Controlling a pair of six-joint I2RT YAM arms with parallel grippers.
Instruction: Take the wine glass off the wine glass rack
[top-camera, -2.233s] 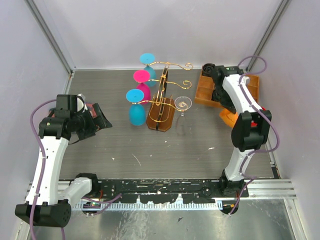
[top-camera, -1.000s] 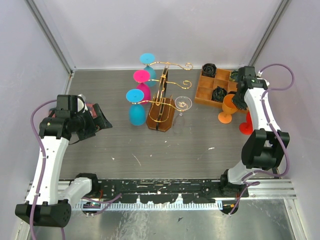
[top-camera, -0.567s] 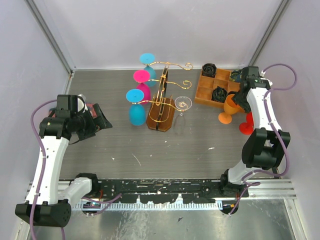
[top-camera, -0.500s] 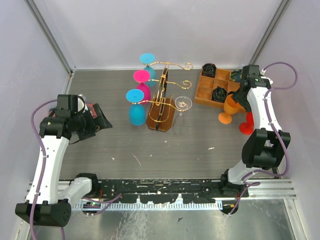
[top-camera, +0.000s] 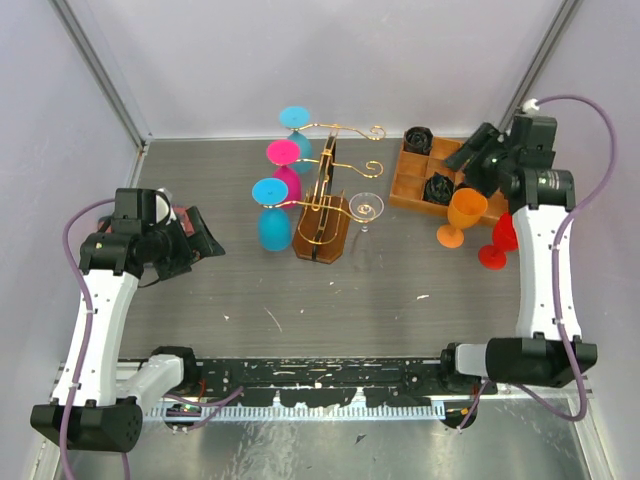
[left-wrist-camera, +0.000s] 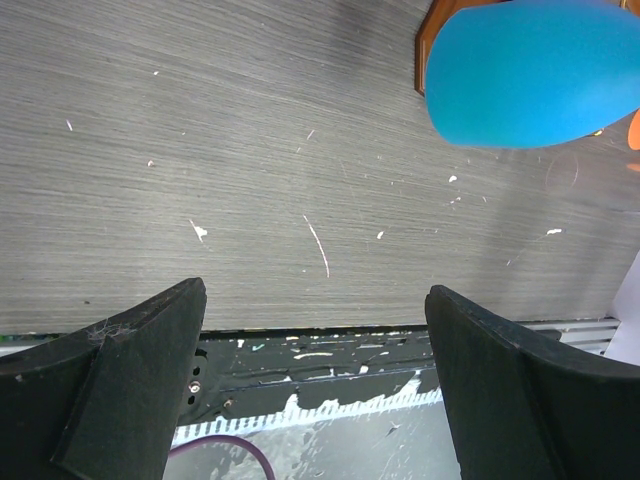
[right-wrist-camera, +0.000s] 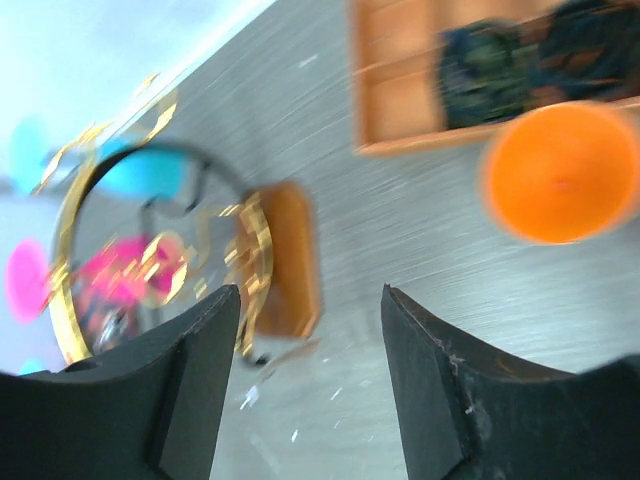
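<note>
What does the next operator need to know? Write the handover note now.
Left gripper: open, empty, over the table left of the wine glass rack.
Right gripper: open, empty, raised by the wooden tray.
Done: orange glass and red glass stand on the table beside the tray.
On the rack: clear glass on the right side; near blue glass, pink glass and far blue glass on the left side.
Left: the hanging glasses; the clear one is nearest the right arm.

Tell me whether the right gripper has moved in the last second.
Yes. The right gripper has left the orange glass and drawn back toward the far wall. It is now over the wooden tray's far side, jaws open.
</note>
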